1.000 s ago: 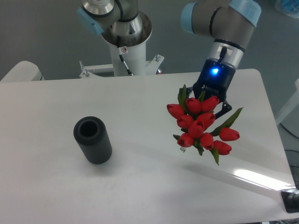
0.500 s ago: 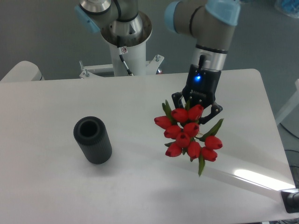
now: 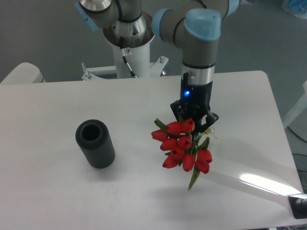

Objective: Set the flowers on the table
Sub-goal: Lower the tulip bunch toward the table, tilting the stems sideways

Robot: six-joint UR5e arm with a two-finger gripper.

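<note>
The flowers (image 3: 182,146) are a bunch of red tulips with green leaves, blooms towards the camera, held above the right middle of the white table (image 3: 62,196). My gripper (image 3: 194,125) is shut on the flowers at their stems, just behind the blooms; the stems themselves are mostly hidden by the blooms and the fingers. A blue light glows on the gripper body. The bunch hangs in the air and its shadow falls on the tabletop below it.
A black ribbed cylinder vase (image 3: 95,143) stands empty on the left half of the table. The robot's white base (image 3: 128,52) is mounted at the table's far edge. A dark object (image 3: 300,206) sits at the front right corner.
The arm has swung left and lower with the flowers, carrying them from the right side towards the table's middle. The vase has not moved.
</note>
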